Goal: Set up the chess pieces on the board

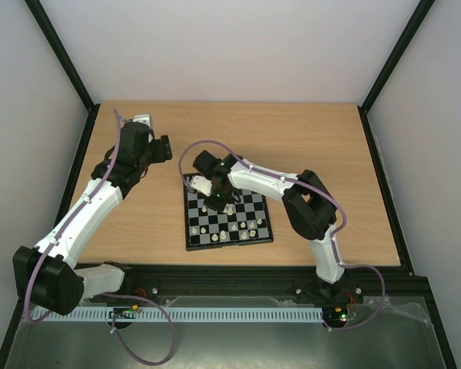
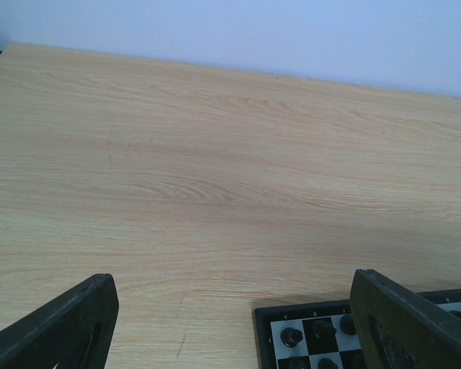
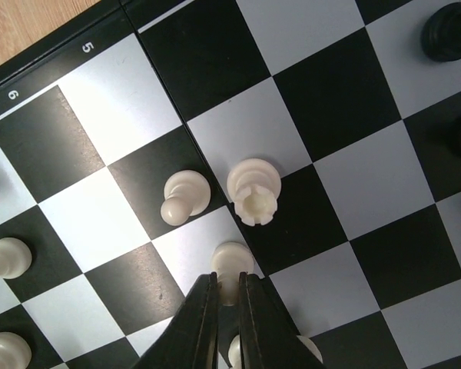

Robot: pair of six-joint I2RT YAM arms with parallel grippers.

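The board lies in the middle of the table with black pieces on its far rows and cream-white pieces on its near rows. My right gripper is low over the board's left half. In the right wrist view it is shut on a cream-white pawn-like piece over a white square. A white pawn and a white rook stand just beyond it. My left gripper is open and empty over bare table, left of the board's far corner.
Black pieces stand on the board's corner squares between my left fingers. A black piece stands at the right wrist view's top right. Other white pieces stand at its left. Black frame posts and white walls surround the wooden table.
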